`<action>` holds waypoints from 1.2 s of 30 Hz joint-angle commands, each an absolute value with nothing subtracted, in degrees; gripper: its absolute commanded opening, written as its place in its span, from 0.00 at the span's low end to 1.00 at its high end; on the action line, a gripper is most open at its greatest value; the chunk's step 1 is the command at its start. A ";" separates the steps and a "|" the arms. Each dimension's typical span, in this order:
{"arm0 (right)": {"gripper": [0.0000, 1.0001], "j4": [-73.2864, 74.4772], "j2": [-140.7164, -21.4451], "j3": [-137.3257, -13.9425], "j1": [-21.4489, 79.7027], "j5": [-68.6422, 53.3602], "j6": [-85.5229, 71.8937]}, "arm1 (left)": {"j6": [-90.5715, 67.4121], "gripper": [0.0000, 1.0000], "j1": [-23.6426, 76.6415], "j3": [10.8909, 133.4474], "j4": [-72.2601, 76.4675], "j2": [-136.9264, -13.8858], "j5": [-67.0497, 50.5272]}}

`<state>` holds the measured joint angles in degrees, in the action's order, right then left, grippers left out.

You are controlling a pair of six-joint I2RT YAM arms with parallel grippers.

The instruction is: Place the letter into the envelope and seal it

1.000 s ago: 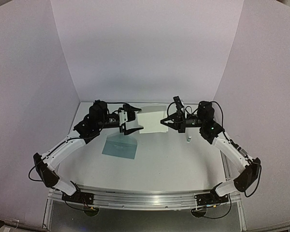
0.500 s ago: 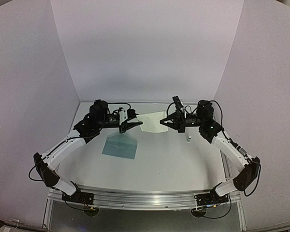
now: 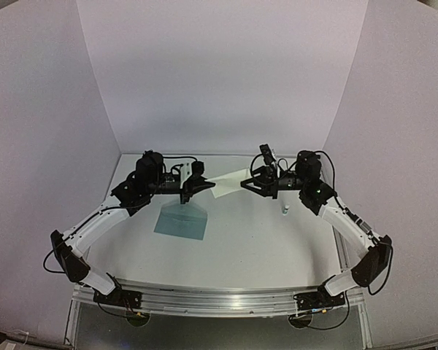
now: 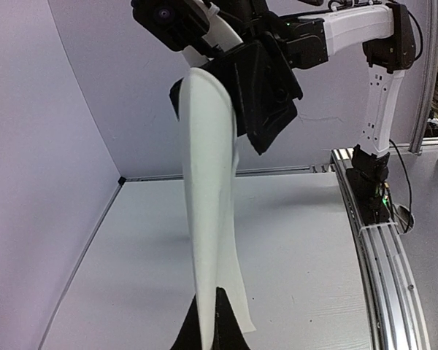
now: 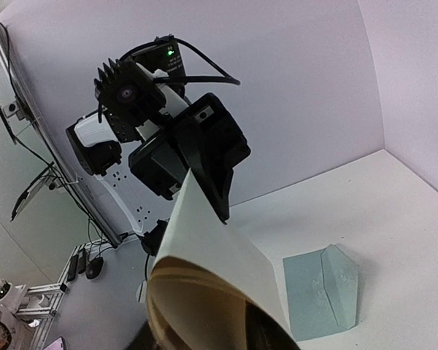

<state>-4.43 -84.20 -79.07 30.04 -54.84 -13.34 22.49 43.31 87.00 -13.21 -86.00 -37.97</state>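
The light is soft and even, from above; the white walls take a pale violet tint. The table carries only faint, diffuse shadows. The top view bends at its edges like a fisheye, so the front rail looks curved. In the left wrist view the letter is washed out almost to plain white. In the right wrist view its near part is blurred and dim, while the envelope behind is fairly sharp.

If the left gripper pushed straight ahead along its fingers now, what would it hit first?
Probably the right gripper, facing it at the far end of the letter that the left gripper pinches; depth is hard to judge.
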 commanded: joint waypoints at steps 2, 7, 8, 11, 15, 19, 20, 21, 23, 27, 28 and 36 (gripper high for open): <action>0.60 -4.05 -80.79 -78.74 30.13 -51.26 -10.62 | 15.74 0.00 43.33 87.93 -15.52 -82.72 -39.45; 0.80 -0.75 -76.42 -75.80 28.91 -47.79 -8.32 | 16.45 0.00 42.82 86.85 -17.04 -81.78 -38.03; 0.85 2.71 -75.90 -76.36 28.85 -46.45 -6.64 | 17.46 0.00 42.81 86.77 -17.67 -81.59 -38.35; 0.92 12.71 -75.90 -79.23 28.86 -43.81 -2.09 | 19.05 0.00 42.80 86.77 -19.72 -81.48 -39.62; 0.94 13.80 -77.62 -81.32 28.87 -47.90 -1.69 | 19.61 0.00 42.80 86.75 -20.05 -81.90 -40.71; 0.95 13.41 -79.71 -83.06 29.11 -49.90 -1.61 | 19.78 0.00 42.82 86.67 -20.25 -82.27 -41.76; 0.95 13.26 -80.20 -83.49 29.20 -50.17 -1.39 | 19.81 0.00 42.79 86.66 -20.32 -82.23 -42.04; 0.95 13.08 -80.76 -83.99 29.29 -50.48 -1.19 | 19.86 0.00 42.77 86.66 -20.34 -82.19 -42.29; 0.95 12.61 -82.29 -85.08 29.55 -51.49 -1.02 | 20.07 0.00 42.80 86.70 -20.25 -82.30 -42.72; 0.95 12.24 -85.37 -86.69 29.85 -53.09 -1.02 | 20.37 0.00 42.80 87.10 -20.11 -82.46 -44.30; 0.95 12.05 -85.84 -86.88 29.88 -53.52 -0.80 | 20.42 0.00 42.81 87.23 -20.28 -82.55 -44.83; 0.72 10.72 -88.85 -88.43 29.97 -61.02 -2.97 | 19.18 0.00 42.61 87.48 -20.09 -82.87 -46.29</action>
<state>11.95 -88.22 -86.18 29.63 -54.77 -2.28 19.62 43.01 86.76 -20.93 -83.42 -44.05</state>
